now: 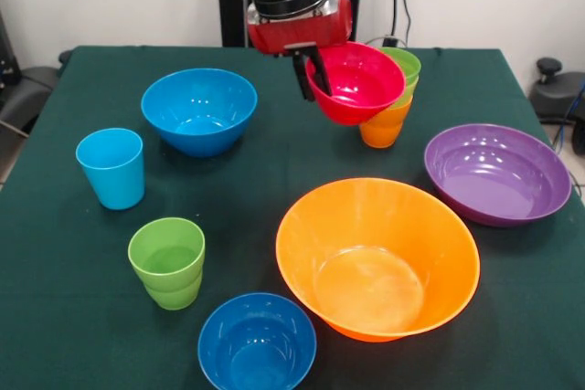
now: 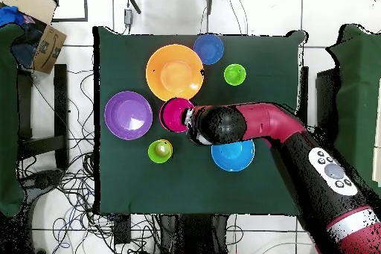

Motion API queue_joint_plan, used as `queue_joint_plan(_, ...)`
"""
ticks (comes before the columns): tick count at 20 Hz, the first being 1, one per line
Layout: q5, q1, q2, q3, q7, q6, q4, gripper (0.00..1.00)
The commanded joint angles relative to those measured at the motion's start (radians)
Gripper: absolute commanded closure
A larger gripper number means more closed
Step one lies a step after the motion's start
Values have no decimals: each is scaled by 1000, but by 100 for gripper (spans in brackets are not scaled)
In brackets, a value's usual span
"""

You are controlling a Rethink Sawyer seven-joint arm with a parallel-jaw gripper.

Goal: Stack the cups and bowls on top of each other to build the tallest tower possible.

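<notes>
Hand (image 1: pixel 311 75) grips tilted red bowl (image 1: pixel 358 81) beside the tower (image 1: pixel 388 107)

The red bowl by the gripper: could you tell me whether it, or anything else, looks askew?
Yes. The red bowl hangs tilted, pinched at its rim by the gripper, beside the stacked cups. Everything else stands upright on the table; nothing is spilled or damaged.

The red bowl (image 1: pixel 358 81) hides most of the tower (image 1: pixel 388 107) behind it.
</notes>
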Motion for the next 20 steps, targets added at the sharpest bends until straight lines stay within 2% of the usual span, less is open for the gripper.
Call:
queue_joint_plan(1, 23, 15, -37, 30, -115, 98, 91, 100)
queue_joint_plan(14, 117, -10, -111, 77, -117, 143, 153, 100)
queue_joint_plan(20, 131, 1, -110, 79, -99, 134, 158, 100)
